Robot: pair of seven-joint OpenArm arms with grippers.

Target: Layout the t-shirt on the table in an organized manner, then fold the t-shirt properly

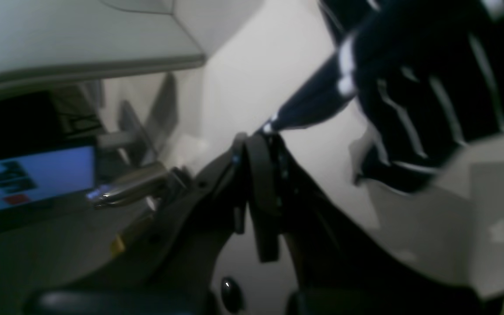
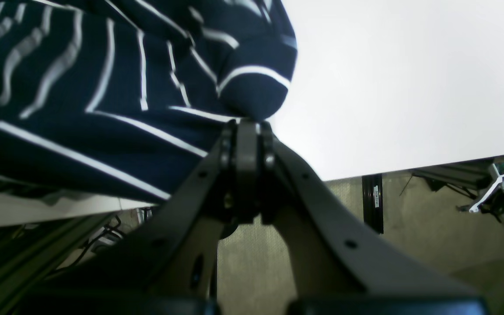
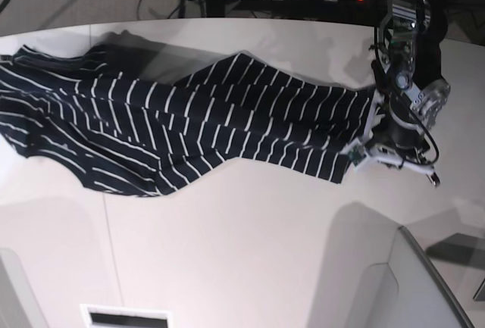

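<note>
Stretching across the white bench (image 3: pixel 250 237), the striped t-shirt (image 3: pixel 189 127) lies pulled long from left to right. The left end effector (image 1: pixel 274 129) is clenched on a pinch of cloth at the shirt's right end; the right end effector (image 2: pixel 245 124) grips its left end.

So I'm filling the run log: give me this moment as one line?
stage: spreading | t-shirt: stretched between arms over table | left gripper: shut on t-shirt | right gripper: shut on t-shirt
</note>
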